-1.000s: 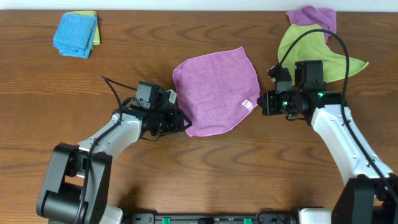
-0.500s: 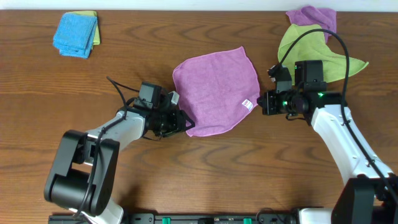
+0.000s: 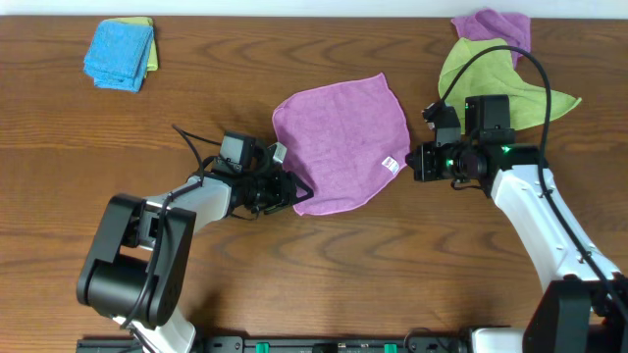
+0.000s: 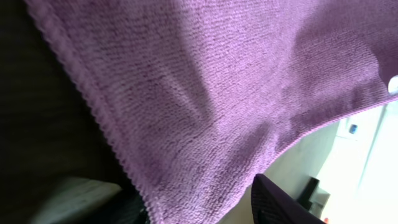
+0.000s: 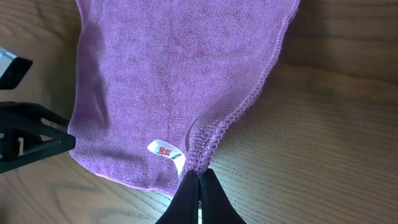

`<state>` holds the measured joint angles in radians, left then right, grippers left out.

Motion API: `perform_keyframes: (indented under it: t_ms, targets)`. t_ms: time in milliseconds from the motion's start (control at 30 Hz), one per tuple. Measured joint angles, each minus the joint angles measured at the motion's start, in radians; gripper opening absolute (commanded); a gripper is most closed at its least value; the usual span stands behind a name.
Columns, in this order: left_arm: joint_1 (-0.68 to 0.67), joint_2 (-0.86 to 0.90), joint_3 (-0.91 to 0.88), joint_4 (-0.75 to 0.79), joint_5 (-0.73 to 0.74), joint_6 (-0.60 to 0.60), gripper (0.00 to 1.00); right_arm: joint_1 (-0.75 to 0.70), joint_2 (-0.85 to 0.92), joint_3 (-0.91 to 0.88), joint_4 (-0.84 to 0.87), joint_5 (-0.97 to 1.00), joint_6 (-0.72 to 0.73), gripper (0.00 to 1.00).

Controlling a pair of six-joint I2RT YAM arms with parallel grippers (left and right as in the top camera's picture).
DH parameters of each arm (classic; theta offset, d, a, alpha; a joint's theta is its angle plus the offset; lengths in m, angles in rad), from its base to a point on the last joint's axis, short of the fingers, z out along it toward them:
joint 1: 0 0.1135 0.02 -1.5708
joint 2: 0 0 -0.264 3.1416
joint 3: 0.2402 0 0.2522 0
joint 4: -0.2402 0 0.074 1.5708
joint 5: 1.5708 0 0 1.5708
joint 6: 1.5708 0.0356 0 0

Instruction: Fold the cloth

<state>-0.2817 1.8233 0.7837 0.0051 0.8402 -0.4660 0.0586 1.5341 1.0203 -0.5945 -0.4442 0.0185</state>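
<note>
Right jaws closed, fingertips together on the corner of the cloth [image 3: 339, 147]. In the right wrist view the stitched hem puckered where it ran into the tips. The small white tag [image 3: 390, 165] with red print sat just beside that pinch. Right gripper [image 3: 413, 163] was at the cloth's right-hand corner and raised above the table [image 3: 294, 59]. Its arm reached in from the lower right.

Left jaws stood partly apart. In the left wrist view one dark finger [image 4: 277, 202] showed at lower right, and a blurred dark shape at lower left was likely the other. Lilac fabric filled the space between them. Whether that fabric was actually pinched could not be told. Left gripper [image 3: 291, 191] was at the cloth's near-left corner, which looked slightly raised over the tips.

The cloth was a lilac microfibre square, spread open and unfolded at mid-table between the two grippers. It was turned at an angle to the table edge and mostly flat, with a few soft ripples.

Other items:
- Lime-green cloth [image 3: 471, 69], crumpled at far right, with a black cable [image 3: 491, 47] arching across it.
- Second purple cloth [image 3: 491, 27], bunched at the far edge and touching the green one.
- Folded blue cloth [image 3: 118, 51] at far left, lying on a yellow-green one [image 3: 150, 49], well apart from the work.
</note>
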Motion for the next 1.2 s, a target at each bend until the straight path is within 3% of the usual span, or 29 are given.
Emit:
perform_keyframes:
  t_ms: [867,1200]
  targets:
    - [0.003,0.042,-0.007,-0.040,0.149,-0.009,0.38,0.000,0.000,0.002,-0.007,0.000,0.000,0.01]
    - [0.029,0.042,-0.008,-0.029,0.186,-0.009,0.29,0.000,0.000,0.002,-0.007,0.000,0.000,0.02]
